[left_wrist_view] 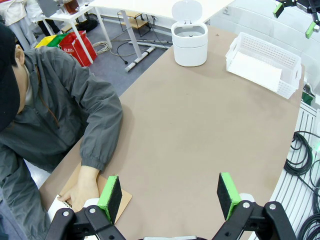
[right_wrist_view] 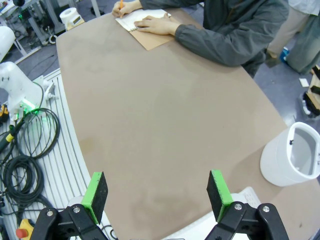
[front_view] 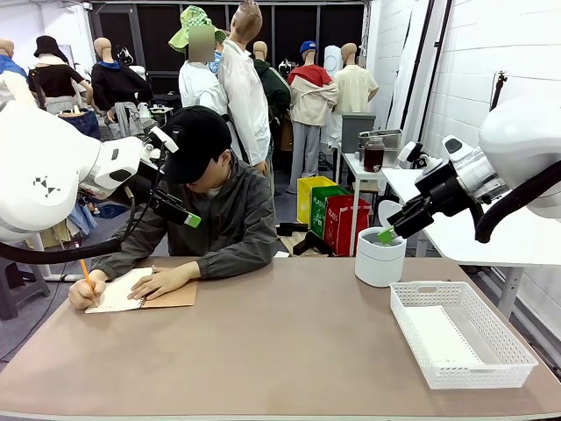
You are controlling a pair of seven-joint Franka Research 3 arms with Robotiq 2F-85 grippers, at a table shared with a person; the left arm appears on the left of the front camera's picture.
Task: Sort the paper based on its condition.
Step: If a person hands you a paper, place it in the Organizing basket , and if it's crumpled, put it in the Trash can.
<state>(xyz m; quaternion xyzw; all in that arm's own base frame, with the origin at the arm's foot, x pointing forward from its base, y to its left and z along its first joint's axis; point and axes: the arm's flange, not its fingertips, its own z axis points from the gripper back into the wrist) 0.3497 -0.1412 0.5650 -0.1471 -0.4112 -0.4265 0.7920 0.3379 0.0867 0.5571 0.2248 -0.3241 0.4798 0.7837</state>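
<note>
Two end effectors released: left (left_wrist_view: 170, 194), right (right_wrist_view: 157, 195); person's hand (front_view: 164, 281) on notebook (front_view: 131, 292); some legible print.

Legible text, bins behind bench
Green bin (front_view: 312, 195): "PLAST…", cut off. Red bin (front_view: 344, 224): white vert. print, partly readable; "GLASS" partly legible in left wrist view.

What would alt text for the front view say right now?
A person leans over a notebook at the far left of the brown table, writing with a pencil. Both grippers hang raised and open, the right gripper above a white bin beside a white basket.
</note>
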